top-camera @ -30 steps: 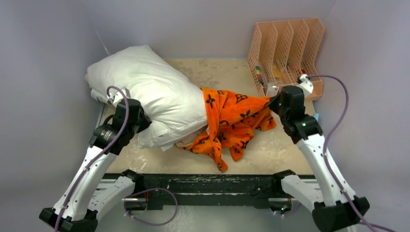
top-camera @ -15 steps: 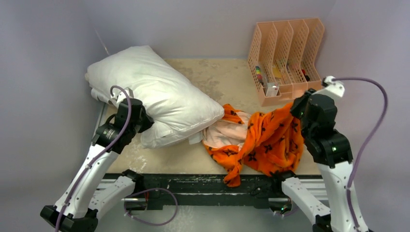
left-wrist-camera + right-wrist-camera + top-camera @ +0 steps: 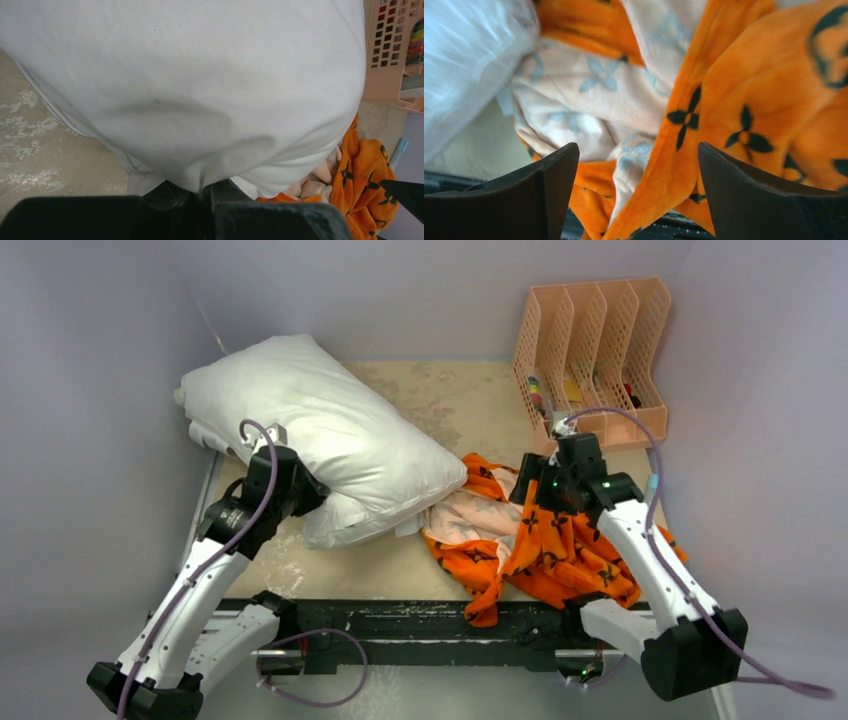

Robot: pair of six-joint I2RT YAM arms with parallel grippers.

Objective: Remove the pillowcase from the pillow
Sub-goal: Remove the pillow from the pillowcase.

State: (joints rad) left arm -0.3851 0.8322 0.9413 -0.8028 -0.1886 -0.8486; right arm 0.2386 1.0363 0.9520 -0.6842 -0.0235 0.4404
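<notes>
The plain white pillow (image 3: pixel 320 435) lies slantwise across the left of the table and fills the left wrist view (image 3: pixel 190 85). My left gripper (image 3: pixel 303 496) is shut on a fold of its near edge (image 3: pixel 206 192). The orange pillowcase (image 3: pixel 560 550) with black motifs lies crumpled at the front right, its pale lining (image 3: pixel 465 515) turned out and touching the pillow's right end. My right gripper (image 3: pixel 532 496) hovers open just above the heap, and between its two dark fingers (image 3: pixel 549 190) hang orange plush (image 3: pixel 764 100) and lining (image 3: pixel 599 100), held by neither.
A peach mesh file organizer (image 3: pixel 595 350) with small items stands at the back right, also seen in the left wrist view (image 3: pixel 395 50). Part of the pillowcase hangs over the table's black front rail (image 3: pixel 400 618). Grey walls close in on three sides.
My right gripper pulled the pillowcase rightward off the pillow, then opened and let it drop in a heap. That arm has swung back left over the heap. The left gripper keeps its hold.
</notes>
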